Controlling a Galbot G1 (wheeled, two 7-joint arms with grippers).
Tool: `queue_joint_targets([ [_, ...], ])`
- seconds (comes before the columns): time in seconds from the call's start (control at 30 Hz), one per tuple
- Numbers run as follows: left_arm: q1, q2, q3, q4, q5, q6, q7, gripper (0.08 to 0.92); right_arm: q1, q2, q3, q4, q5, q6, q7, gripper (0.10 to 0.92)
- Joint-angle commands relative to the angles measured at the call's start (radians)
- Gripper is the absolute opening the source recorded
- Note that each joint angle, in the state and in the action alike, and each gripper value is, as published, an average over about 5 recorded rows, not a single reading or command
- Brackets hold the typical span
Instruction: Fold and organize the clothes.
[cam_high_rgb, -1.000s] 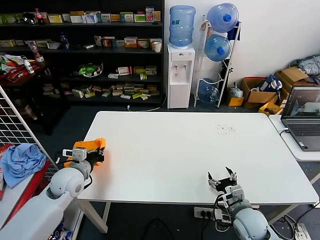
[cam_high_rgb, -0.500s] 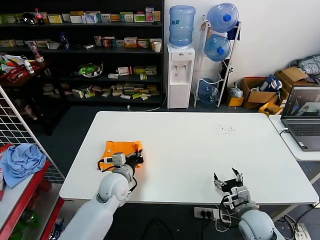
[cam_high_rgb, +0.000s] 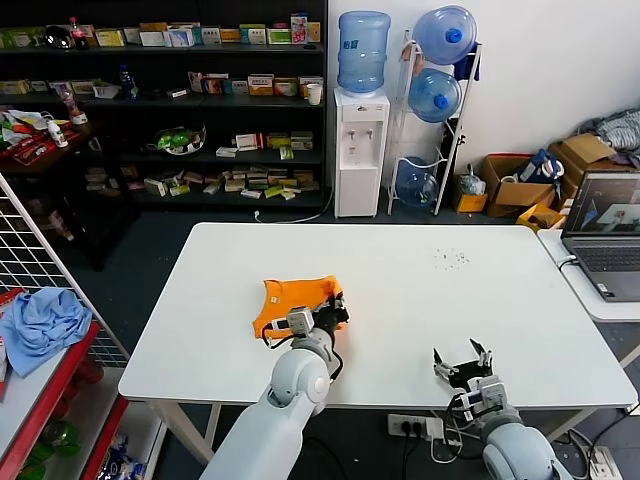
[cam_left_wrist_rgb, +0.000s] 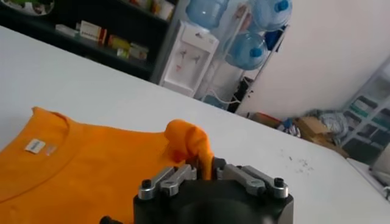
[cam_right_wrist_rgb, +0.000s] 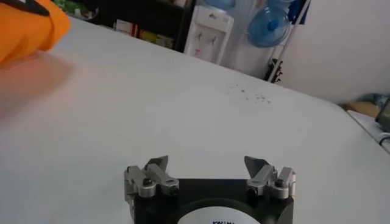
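The bright orange T-shirt (cam_high_rgb: 290, 298) lies bunched on the white table (cam_high_rgb: 420, 290), left of its middle. My left gripper (cam_high_rgb: 328, 315) is shut on a pinched fold of the shirt at the shirt's right edge. In the left wrist view the fold (cam_left_wrist_rgb: 190, 141) stands up between the jaws, and the round neck with a white label (cam_left_wrist_rgb: 35, 145) lies flat beside it. My right gripper (cam_high_rgb: 463, 364) is open and empty, low over the table's front right edge. The right wrist view shows its fingers (cam_right_wrist_rgb: 153, 170) spread and a corner of the shirt (cam_right_wrist_rgb: 27, 27) farther off.
A wire rack on the left holds a light blue cloth (cam_high_rgb: 42, 322). A laptop (cam_high_rgb: 605, 235) sits on a side table at the right. Shelves, a water dispenser (cam_high_rgb: 361, 150) and bottle rack stand behind the table.
My left gripper has carried the orange T-shirt to the right, from the table's left edge to left of its middle. My right gripper has barely moved.
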Motion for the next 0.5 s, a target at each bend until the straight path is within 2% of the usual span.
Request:
queue_joint_targets([
  [0.03,0.005,-0.098,0.036,0.055,0.046,-0.226,0.093,0.303,0.000,0.001,0.002,0.008,0.014,-0.004,0.005,0.823],
  [0.23,0.048,0.055,0.035,-0.013,0.097,-0.251,0.150,0.477,0.005,0.011,0.011,0.008,0.015,0.014,-0.002,0.823],
  [0.5,0.207,0.376,-0.060,-0.115,0.190,-0.309,0.202,0.711,0.016,0.043,0.040,-0.005,0.000,0.092,-0.032,0.823],
])
